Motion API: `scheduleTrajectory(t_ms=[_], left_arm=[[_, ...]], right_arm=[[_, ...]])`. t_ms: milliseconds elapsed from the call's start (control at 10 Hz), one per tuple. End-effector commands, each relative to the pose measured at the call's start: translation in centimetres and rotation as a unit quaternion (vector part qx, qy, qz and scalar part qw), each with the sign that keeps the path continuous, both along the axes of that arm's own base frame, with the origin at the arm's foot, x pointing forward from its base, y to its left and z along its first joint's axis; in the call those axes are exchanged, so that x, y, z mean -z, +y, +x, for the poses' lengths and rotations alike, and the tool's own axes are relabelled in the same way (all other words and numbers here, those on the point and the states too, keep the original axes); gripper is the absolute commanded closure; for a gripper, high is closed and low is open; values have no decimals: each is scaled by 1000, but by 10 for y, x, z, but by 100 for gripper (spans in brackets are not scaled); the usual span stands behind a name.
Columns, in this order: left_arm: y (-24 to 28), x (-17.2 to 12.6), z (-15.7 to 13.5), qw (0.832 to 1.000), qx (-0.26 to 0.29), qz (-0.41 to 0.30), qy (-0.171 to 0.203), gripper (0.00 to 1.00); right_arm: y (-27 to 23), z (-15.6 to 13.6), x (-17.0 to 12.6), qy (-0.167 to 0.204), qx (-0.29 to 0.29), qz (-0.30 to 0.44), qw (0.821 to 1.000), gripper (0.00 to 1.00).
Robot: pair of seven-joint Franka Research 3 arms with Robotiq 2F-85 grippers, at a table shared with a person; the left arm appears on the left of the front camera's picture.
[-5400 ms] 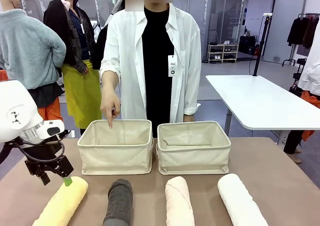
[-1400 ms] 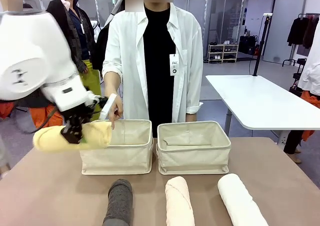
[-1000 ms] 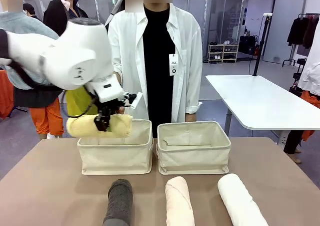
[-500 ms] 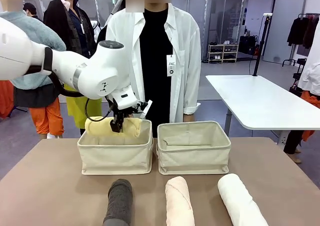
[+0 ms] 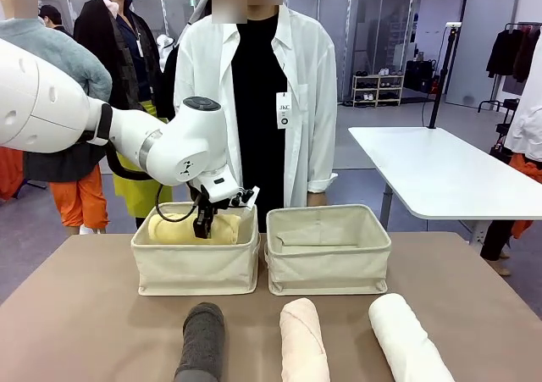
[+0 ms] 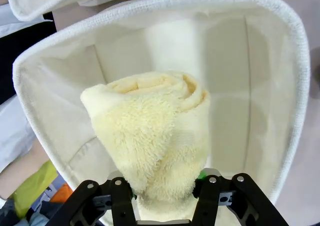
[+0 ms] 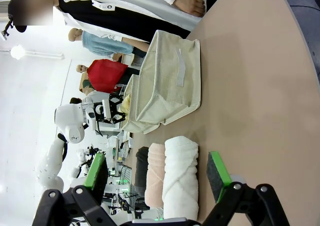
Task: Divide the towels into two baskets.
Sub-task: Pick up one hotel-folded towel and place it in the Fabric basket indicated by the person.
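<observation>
One brown table (image 5: pixel 76 314) spans the lower half of the front view, with a person in a white open shirt (image 5: pixel 262 102) standing behind it at upper centre. The white left arm (image 5: pixel 102 128) reaches in from the left edge to mid-frame.

Two rectangular cream canvas baskets sit side by side at centre: the left basket (image 5: pixel 195 268) and the right basket (image 5: pixel 329 268). Three rolled terry towels lie in a row along the bottom edge: the dark grey towel (image 5: pixel 201 341), the pale pink towel (image 5: pixel 303 341) and the white towel (image 5: pixel 408 340).

The pale yellow rolled towel (image 5: pixel 178 228) lies inside the left basket, its top showing above the rim, and the left gripper (image 5: pixel 203 225) is right over it.

The left wrist view adds what the front view hides. The yellow roll stands end-on between the two black fingers (image 6: pixel 122 196) at the bottom of the frame, with the basket's inner walls all around it. A sliver of green pad shows at its right flank. Whether the fingers clamp the roll or merely flank it cannot be told.

The right wrist view shows the right gripper (image 7: pixel 157 172) with its green pads spread wide and nothing between them. Beyond it lie the white, pink and grey rolls.
</observation>
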State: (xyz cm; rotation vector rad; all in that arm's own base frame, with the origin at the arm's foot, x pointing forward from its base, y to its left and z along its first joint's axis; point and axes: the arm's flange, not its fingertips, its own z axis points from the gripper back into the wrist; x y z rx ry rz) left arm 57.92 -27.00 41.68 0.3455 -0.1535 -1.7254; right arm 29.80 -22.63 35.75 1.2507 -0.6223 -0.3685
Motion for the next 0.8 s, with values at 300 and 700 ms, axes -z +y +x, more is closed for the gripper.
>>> scheduleTrajectory(t_ms=[300,700], left_arm=[[4,-3,5,1000,-10,8,-16,0],[19,-14,-10,999,-34,-18,-13,0]], right_arm=[[-1,-2,-2,-5,1,2,1000,0],[-1,-2,-2,-5,1,2,1000,0]])
